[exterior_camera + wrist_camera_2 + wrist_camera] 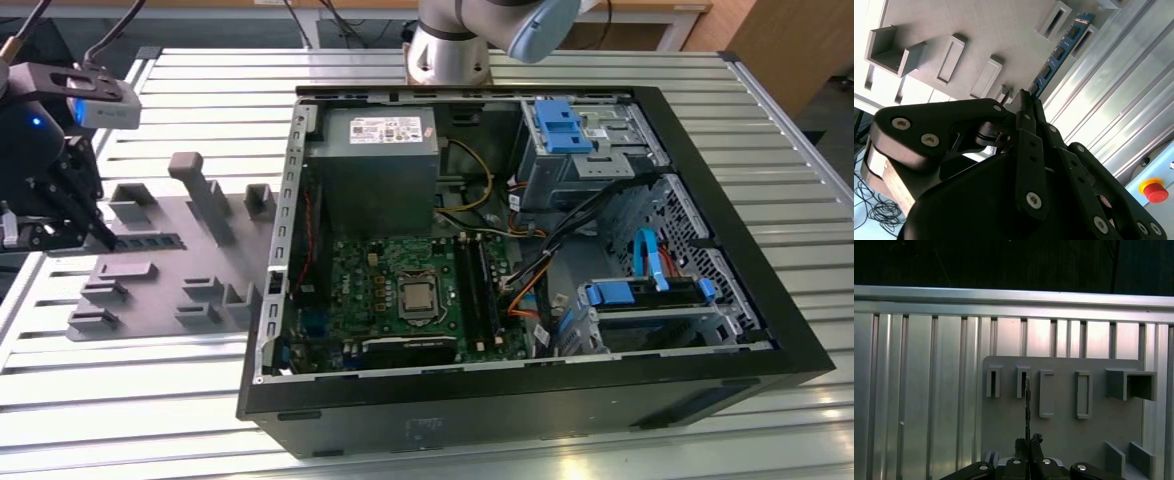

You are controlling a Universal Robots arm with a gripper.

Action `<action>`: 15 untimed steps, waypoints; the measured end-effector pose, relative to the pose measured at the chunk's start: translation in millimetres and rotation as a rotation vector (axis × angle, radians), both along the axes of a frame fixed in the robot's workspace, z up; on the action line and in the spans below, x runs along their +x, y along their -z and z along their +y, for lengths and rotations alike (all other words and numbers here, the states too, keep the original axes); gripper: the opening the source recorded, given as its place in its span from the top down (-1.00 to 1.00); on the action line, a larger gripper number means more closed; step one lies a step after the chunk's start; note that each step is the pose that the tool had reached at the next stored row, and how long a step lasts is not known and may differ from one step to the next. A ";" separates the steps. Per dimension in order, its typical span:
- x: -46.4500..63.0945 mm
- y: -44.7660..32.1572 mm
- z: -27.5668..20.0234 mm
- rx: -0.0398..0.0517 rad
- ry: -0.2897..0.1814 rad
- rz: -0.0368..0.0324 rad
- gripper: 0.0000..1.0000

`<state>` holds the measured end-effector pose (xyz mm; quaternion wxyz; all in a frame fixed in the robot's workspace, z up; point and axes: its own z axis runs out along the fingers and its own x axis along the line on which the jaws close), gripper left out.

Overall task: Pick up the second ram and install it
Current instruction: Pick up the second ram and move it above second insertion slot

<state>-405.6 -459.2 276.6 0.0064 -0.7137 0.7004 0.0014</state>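
Grey plastic holder tray sits at the exterior view's left; over it the black gripper looks clamped, jaws together, on the near end of the thin blue ram strip, whose long axis runs straight out from them along the tray

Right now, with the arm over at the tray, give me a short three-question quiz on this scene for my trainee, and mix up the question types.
1. Choose one: what are the black fingers shut on? A, a blue cable; B, the long blue circuit-board strip; C, a screw.
2. Fill in: the grey plastic holder tray lies on the exterior view's ____ of the open black computer case.
3. True or false: the strip is seated inside the case.
Key: 1 B; 2 left; 3 false, it is at the tray.
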 end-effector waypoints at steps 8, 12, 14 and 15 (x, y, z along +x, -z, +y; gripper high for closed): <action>0.0 -5.2 0.0 0.0000 0.000 0.0000 0.73; 0.0 -7.7 0.0 0.0000 0.000 -0.0001 0.73; 0.0 -8.9 0.0 0.0001 0.000 -0.0001 0.73; 0.0 -9.4 0.0 0.0001 0.000 -0.0001 0.73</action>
